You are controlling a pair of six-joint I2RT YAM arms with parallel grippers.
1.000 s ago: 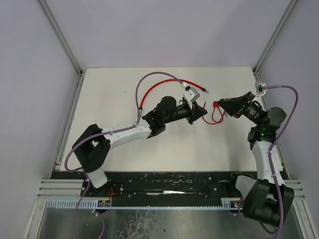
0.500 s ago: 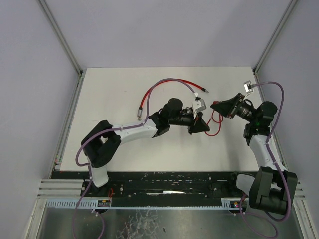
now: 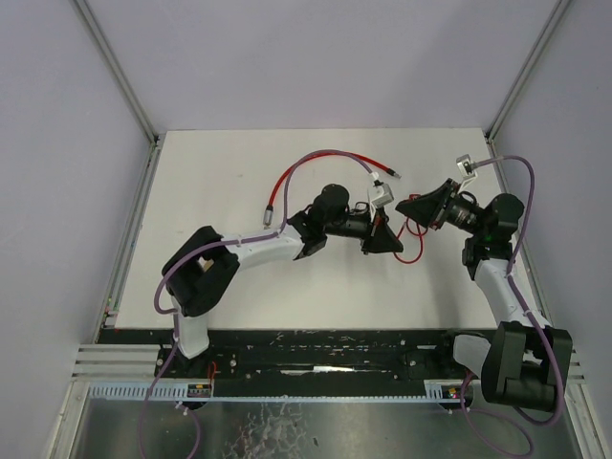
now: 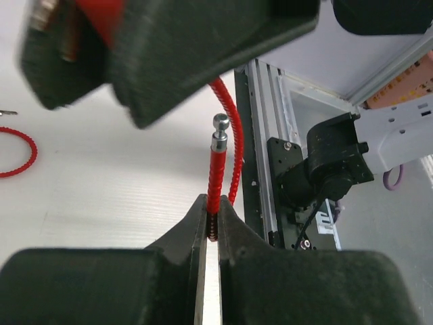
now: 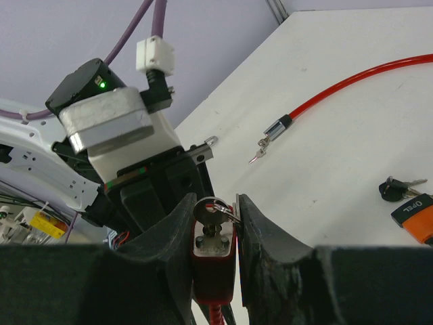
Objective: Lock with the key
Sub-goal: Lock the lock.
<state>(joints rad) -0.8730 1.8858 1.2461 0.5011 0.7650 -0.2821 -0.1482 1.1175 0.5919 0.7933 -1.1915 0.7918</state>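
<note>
lock point(image 5: 214, 261): red body, held above the table point(image 3: 220, 172), about 3 o'clock of its centre
key point(image 5: 215, 215): seated in the lock face, ring on it
right gripper point(image 3: 404, 205): narrow, pinched on the lock body
cable end point(image 4: 214, 172): metal tip point(image 4: 220, 124) free, pointing toward the right gripper
left gripper point(image 4: 212, 211): clamped tight on the cable just behind the tip
risk: tip may miss the socket, since the cable can flex ahead of the grip. Both grippers are busy, so turning the key needs a regrip and the lock could drop
pose: left arm stretched toward 3 o'clock, right forearm aimed at 9 o'clock, grippers nearly nose to nose
</note>
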